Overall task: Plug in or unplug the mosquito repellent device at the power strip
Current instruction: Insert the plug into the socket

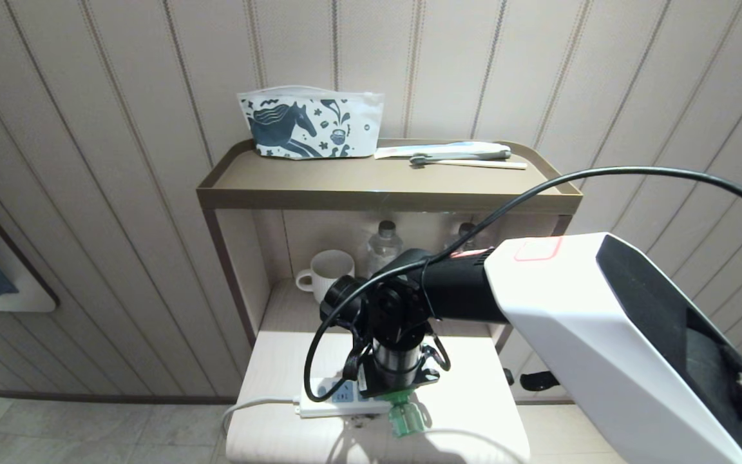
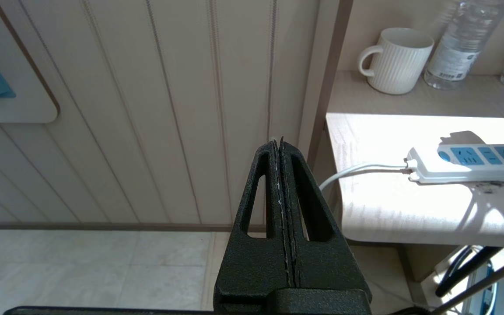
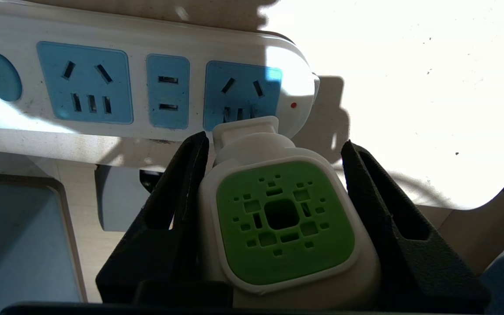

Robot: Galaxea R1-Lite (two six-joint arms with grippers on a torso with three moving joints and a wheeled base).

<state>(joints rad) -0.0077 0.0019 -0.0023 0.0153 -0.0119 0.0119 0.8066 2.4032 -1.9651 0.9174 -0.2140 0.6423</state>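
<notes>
The mosquito repellent device (image 3: 285,223), white with a green perforated centre, sits between the fingers of my right gripper (image 3: 274,141), which is shut on its sides. Its white plug end (image 3: 243,129) lies against the last light-blue socket of the power strip (image 3: 147,87); I cannot tell whether the pins are in. In the head view the right gripper (image 1: 400,386) points down over the strip (image 1: 326,396), and the green bottle (image 1: 405,417) hangs toward the table's front edge. My left gripper (image 2: 279,142) is shut and empty, parked low to the left of the table.
The strip's white cord (image 2: 361,168) runs off the left edge of the pale table (image 2: 409,210). A white mug (image 1: 327,270) and water bottles (image 1: 384,248) stand on the shelf behind. A patterned pouch (image 1: 310,129) and a toothbrush (image 1: 467,164) lie on the upper tray.
</notes>
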